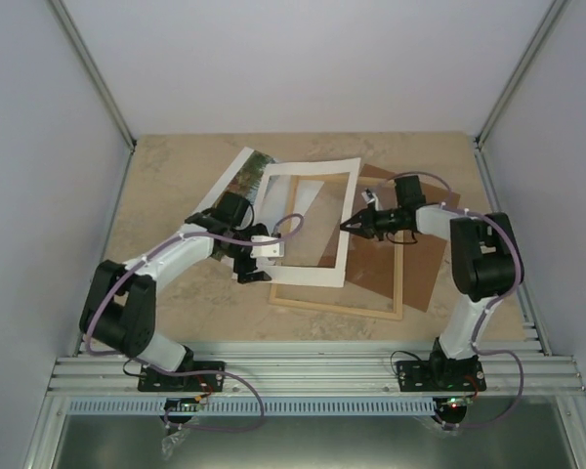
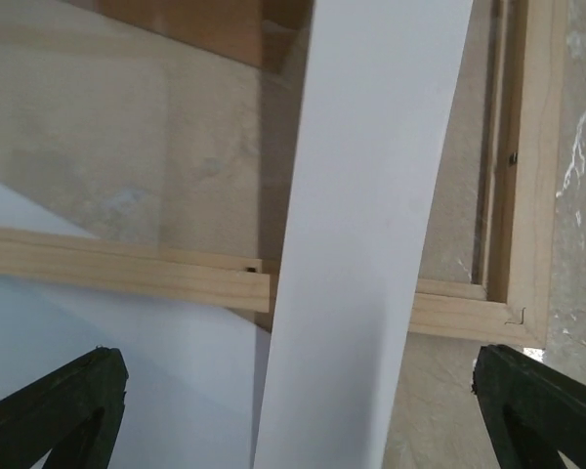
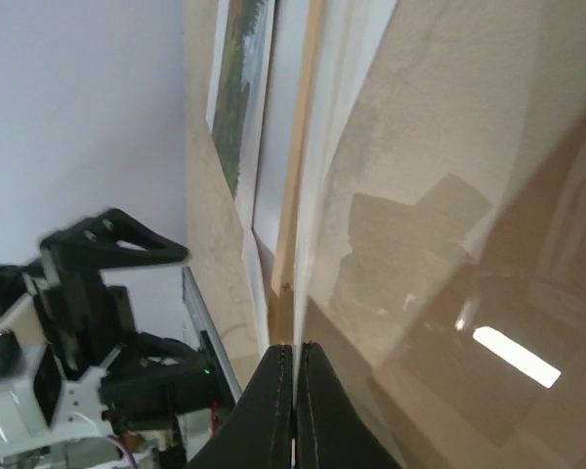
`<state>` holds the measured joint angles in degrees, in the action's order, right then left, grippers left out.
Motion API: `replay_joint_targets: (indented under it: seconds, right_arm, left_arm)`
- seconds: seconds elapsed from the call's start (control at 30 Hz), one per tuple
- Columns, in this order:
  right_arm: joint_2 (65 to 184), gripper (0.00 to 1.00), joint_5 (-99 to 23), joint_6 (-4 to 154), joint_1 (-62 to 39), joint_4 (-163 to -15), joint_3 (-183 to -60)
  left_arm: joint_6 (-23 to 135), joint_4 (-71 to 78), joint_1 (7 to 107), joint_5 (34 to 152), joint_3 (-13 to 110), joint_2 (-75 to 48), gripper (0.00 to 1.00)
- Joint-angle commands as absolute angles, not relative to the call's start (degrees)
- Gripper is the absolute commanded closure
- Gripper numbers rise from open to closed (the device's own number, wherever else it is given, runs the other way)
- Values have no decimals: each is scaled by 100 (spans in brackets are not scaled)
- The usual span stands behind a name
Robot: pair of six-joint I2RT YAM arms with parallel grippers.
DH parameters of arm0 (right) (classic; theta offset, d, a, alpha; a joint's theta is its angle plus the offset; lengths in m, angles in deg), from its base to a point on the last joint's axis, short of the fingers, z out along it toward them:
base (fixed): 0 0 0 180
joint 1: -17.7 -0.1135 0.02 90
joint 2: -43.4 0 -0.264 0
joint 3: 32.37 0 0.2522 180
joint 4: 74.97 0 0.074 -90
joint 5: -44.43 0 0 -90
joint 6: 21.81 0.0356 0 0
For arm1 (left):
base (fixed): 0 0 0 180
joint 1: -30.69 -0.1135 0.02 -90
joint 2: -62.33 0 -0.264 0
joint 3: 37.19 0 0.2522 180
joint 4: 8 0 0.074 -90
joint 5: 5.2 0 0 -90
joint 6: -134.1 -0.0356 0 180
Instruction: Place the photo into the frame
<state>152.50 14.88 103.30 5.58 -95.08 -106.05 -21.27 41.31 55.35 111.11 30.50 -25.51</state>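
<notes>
"Wood first — where does the frame [image 1: 337, 305] lie?" (observer)

"Flat on the marbled table [image 1: 176, 176], between my two arms. Its near slat and right slat show bare. The white mat [image 1: 313, 168] lies askew over the rest. The right slat crosses a brown backing panel [image 1: 425, 269], which sticks out past it toward my right arm."

"And the photo [image 1: 246, 178]?" (observer)

"Not in the frame. It shows as a strip of green at the far left, just beside the mat's far-left corner and partly covered by it. A plain white sheet [image 1: 225, 184] touches its left side."

"Jaws?" (observer)

"Left gripper [image 1: 252, 266]: jaws spread wide, holding nothing. It hangs over the mat's near-left corner. My left wrist view looks down on a mat strip crossing a frame slat, with one of my fingers [image 2: 68, 410] in each lower corner of the view.

Right gripper [image 1: 350, 225]: fingers pressed together, tips at the mat's right edge. In my right wrist view a thin white edge runs up from the tips — whether that sheet is pinched between them I cannot tell."
</notes>
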Motion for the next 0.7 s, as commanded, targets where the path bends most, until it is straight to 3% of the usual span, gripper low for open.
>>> replay_joint_targets:
  seconds: [0.0, 0.47, 0.67]
  right_arm:
    - [14709, 100, 1475, 8854, 1090, -11125, -10578]
    - [14267, 99, 1472, 6085, 2043, -13424, -10803]
    - [14143, 99, 1179, 6141, 2208, -13331, -10488]
  left_arm:
    - [-1343, 3881, 5275, 11387, 3083, -1956, 1]
    - [-892, 3388, 5117, 11037, 2485, -1365, 1]
    - [-851, 3264, 5117, 11005, 2491, -1462, 1]
